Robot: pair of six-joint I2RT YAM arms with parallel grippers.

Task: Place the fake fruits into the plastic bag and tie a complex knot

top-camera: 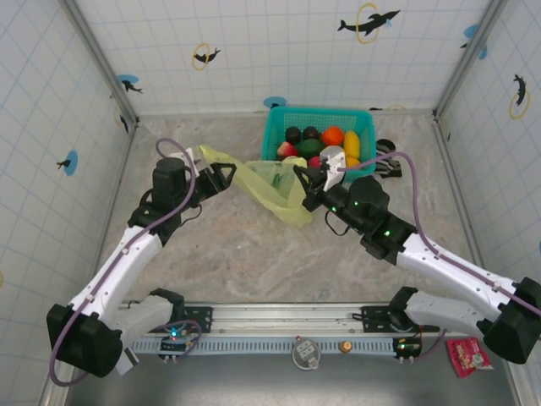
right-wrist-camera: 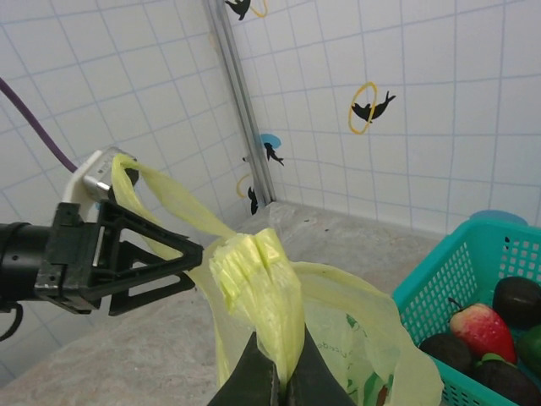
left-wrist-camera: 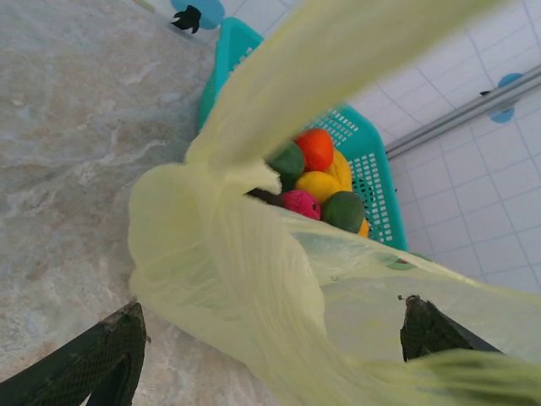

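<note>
- Yellow-green and crinkly, the plastic bag (top-camera: 279, 201) hangs stretched between my two grippers near mid-table, at about 7 o'clock from the teal basket (top-camera: 272, 135).
- My left gripper (top-camera: 221, 176) sits at the bag's 9 o'clock. Its fingers (left-wrist-camera: 101, 359) stand wide apart, and a strap of the bag runs between them and drapes over the top of the gripper.
- My right gripper (right-wrist-camera: 279, 364) is at the bag's 3 o'clock. Its fingers are nearly together, pinching a bunched fold of the bag's upper edge.
- The fake fruits (top-camera: 325, 142) lie in the basket at the table's 1 o'clock: orange, yellow, green, red and dark ones.
- A black-and-white striped cloth (top-camera: 390, 165) lies just beside the basket at its 4 o'clock.
</note>
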